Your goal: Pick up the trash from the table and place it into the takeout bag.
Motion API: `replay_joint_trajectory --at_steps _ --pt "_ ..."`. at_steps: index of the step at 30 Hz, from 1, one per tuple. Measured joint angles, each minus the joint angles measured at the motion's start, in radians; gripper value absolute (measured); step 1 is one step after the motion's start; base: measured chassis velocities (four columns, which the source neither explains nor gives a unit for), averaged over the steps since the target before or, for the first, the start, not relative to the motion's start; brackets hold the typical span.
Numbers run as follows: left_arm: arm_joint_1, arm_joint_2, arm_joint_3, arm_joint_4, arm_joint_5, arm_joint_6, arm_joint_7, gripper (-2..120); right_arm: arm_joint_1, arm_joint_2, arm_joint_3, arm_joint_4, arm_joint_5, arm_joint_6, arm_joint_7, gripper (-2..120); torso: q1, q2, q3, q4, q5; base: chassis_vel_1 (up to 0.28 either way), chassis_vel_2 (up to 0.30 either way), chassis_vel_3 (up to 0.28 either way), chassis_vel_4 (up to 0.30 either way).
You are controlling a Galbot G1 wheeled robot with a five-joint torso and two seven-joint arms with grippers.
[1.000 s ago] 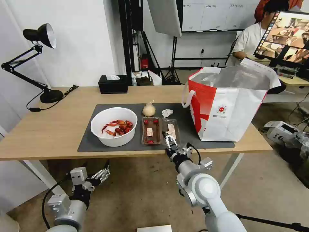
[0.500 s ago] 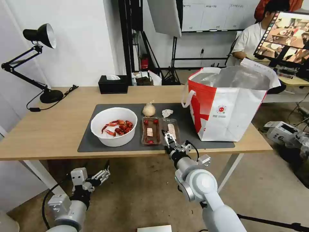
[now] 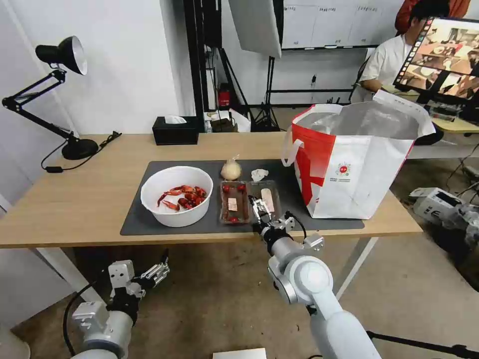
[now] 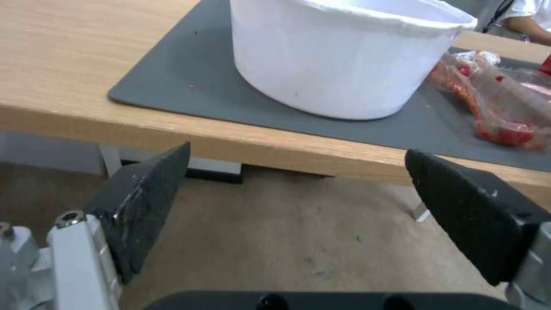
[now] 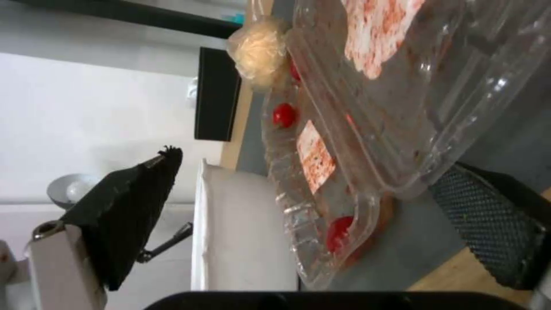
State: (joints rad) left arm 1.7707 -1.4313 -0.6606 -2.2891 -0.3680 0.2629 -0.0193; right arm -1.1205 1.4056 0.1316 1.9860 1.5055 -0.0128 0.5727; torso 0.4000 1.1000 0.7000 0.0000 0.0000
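On the dark mat of the table (image 3: 75, 209) stand a white bowl (image 3: 176, 196) of red shells, two clear trays (image 3: 233, 202) (image 3: 268, 195), a beige knotted pouch (image 3: 231, 170) and a crumpled tissue (image 3: 259, 174). The takeout bag (image 3: 357, 164) stands open at the mat's right end. My right gripper (image 3: 259, 207) is open at the near end of the right-hand tray. In the right wrist view that tray's (image 5: 402, 107) corner lies between the spread fingers (image 5: 132, 215). My left gripper (image 3: 154, 273) is held open in front of the table's front edge, facing the bowl (image 4: 344, 56).
A black tissue box (image 3: 175, 130) sits at the table's back edge and a black desk lamp (image 3: 67, 99) at the back left. Boxes and gear lie on the floor at the right. A person sits at a desk behind the bag.
My right gripper has shifted only slightly, still at the near end of the right-hand tray. The left arm has barely moved.
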Motion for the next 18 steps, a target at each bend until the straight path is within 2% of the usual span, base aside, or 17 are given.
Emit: replay_joint_trajectory --at_steps 10,18 --pt "-0.008 -0.001 0.003 0.009 -0.001 -0.002 -0.001 100 -0.011 -0.028 -0.012 0.019 -0.199 -0.001 -0.058 100 0.0 0.0 0.0 0.0 0.0 0.0 0.0 0.0 0.0" --pt "-0.007 -0.002 0.003 0.01 -0.001 -0.003 -0.002 100 -0.006 -0.056 -0.014 0.05 -0.299 -0.004 -0.092 100 0.0 0.0 0.0 0.0 0.0 0.0 0.0 0.0 0.0"
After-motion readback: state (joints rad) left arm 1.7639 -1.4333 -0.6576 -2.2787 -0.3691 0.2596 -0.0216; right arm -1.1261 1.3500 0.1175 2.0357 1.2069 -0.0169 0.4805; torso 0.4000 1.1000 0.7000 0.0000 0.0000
